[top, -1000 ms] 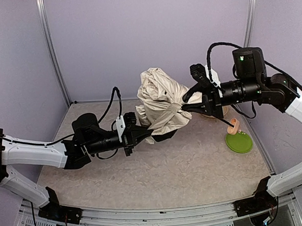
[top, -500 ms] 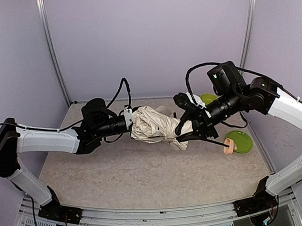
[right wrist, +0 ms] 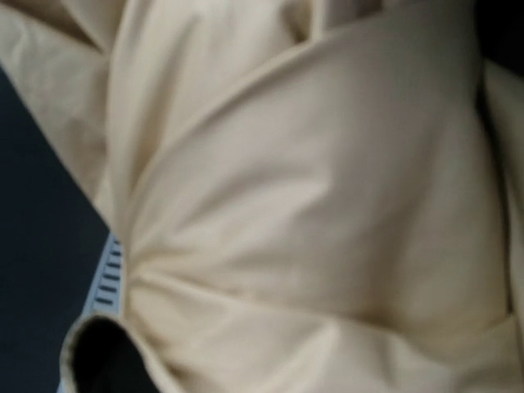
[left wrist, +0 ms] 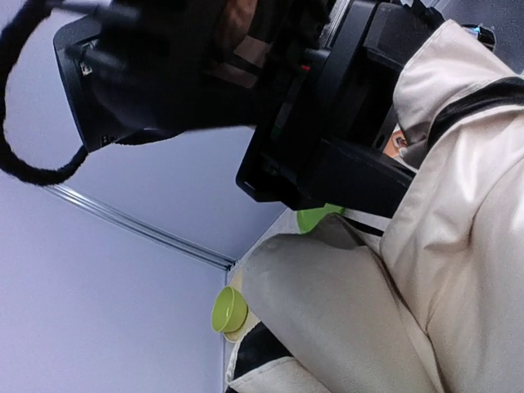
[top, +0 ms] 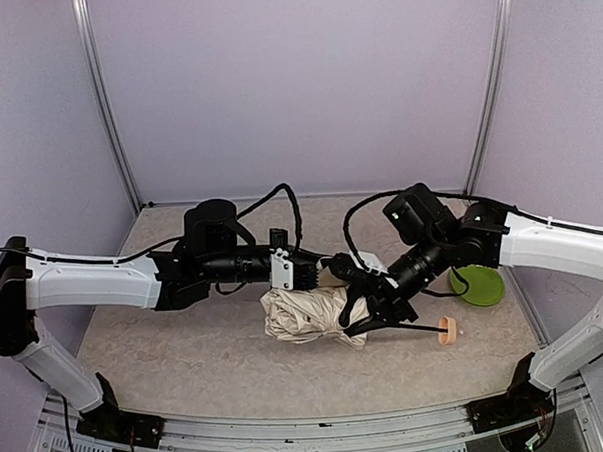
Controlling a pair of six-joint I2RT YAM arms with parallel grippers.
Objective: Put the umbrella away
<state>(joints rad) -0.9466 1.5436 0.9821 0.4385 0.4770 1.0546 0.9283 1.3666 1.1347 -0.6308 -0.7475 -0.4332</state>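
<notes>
Held on its side in the air above the middle of the tabletop (top: 187,361), the umbrella (top: 303,316) is a crumpled cream bundle. Its fabric is gathered in loose, creased folds, and slivers of black lining show at the edges. Its thin black shaft (top: 418,328) runs out of the bundle toward 3 o'clock and ends in a small beige handle (top: 448,331).

The right tool (top: 365,308) is at the bundle's 3 o'clock end, jaws drawn narrow around the gathered fabric where the shaft comes out. Its wrist camera is filled with cream cloth and a dark strip of lining. The left tool (top: 310,273) sits at the bundle's 12 o'clock edge with its jaws fully together. Whether a fold of fabric is pinched between them cannot be made out.

A green plate (top: 481,285) lies at 2 o'clock from the umbrella, beyond the handle and apart from it, close to the right-hand edge. A green bowl (left wrist: 229,309) shows in the left wrist view, near the rail at the foot of the wall. Bare surface stretches from 5 round to 9 o'clock of the bundle, down to the near edge. Lavender walls (top: 295,86) close the back and both sides.
</notes>
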